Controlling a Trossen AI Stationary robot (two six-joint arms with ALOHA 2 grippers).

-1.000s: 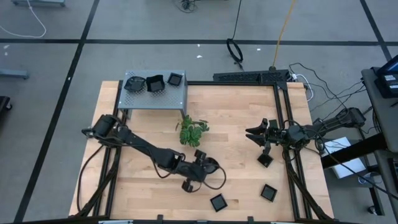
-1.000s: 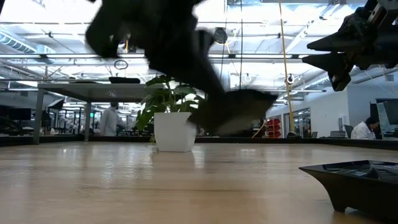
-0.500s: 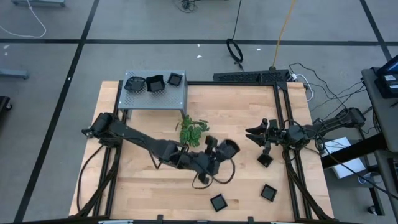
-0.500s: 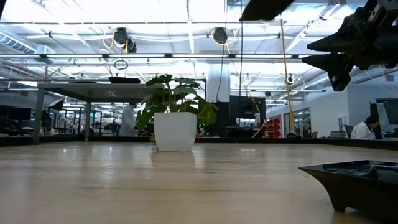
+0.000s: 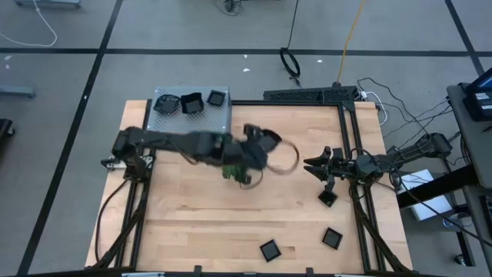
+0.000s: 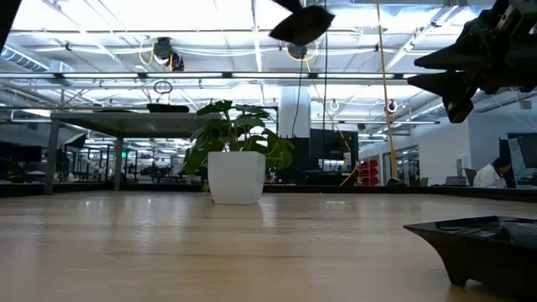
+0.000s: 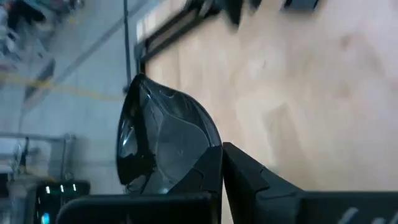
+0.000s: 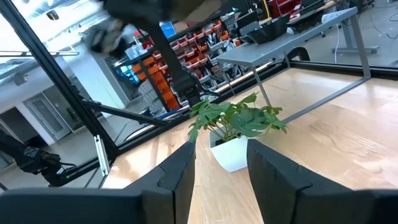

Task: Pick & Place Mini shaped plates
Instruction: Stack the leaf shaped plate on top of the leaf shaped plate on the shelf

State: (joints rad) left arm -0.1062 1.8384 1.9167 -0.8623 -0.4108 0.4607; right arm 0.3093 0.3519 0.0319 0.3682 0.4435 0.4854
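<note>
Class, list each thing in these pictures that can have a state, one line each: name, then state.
Left claw: shut on a glossy black rounded mini plate, raised above the table.
Right claw: open, empty, hovering at the table's right edge.
Three black mini plates: resting on the grey perforated metal box.
Three black square mini plates: lying on the wooden table.

The dark left arm's gripper point(image 5: 265, 141) hangs raised over mid-table, fingers clamped together. The dark right arm's gripper point(image 5: 311, 165) hovers at the table's right side, fingers parted
</note>
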